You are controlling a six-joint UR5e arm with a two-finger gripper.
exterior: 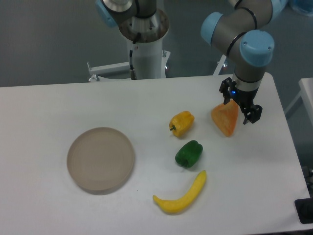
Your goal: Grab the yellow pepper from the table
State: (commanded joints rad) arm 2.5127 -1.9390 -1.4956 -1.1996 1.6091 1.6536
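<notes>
- A white surface (49,107) with rounded corners, seen from above and in front – a robot arm reaches in from the upper right.
- The yellow pepper (182,123) lies near the middle of the surface, untouched, stem end pointing down-left.
- The jaws (241,108) hang to its right, spread apart and holding nothing, high above an orange wedge (225,119).
- A green pepper (189,153) sits just below the yellow one – close, but apart.
- A curved banana (182,196) lies nearer the front edge.
- A round tan-grey plate (100,159) rests well to the left.
</notes>
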